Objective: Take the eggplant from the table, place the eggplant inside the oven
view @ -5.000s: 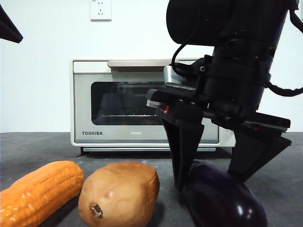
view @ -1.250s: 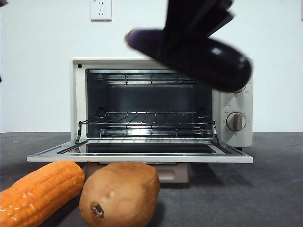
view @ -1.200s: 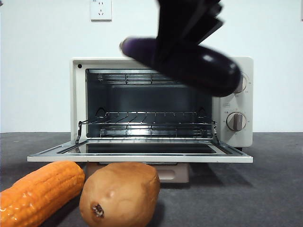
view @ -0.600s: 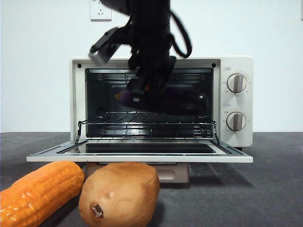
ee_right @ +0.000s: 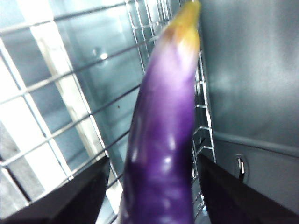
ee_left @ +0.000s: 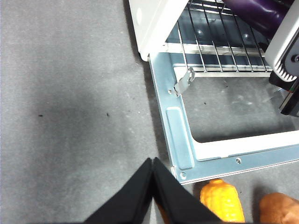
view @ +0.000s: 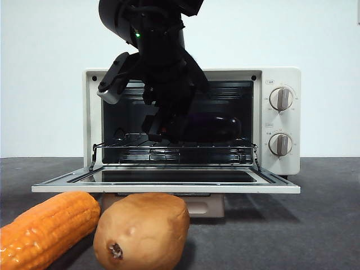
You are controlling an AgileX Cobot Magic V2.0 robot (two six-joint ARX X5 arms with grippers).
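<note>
The glossy purple eggplant with its yellowish stem tip lies lengthwise inside the open cream oven, just above the wire rack. My right gripper reaches into the oven cavity from above and is shut on the eggplant, with one black jaw on each side of it. The left gripper is shut and empty over the dark grey table, beside the near corner of the lowered oven door. A bit of the eggplant also shows on the rack in the left wrist view.
The oven door lies flat and open toward the front. An orange corn cob and a brown potato lie on the table in front of the door. Two knobs sit on the oven's right panel.
The oven door, shut earlier, now lies open. The right gripper lifted the eggplant from the table, carried it over the door into the cavity, and lowered it close to the rack.
</note>
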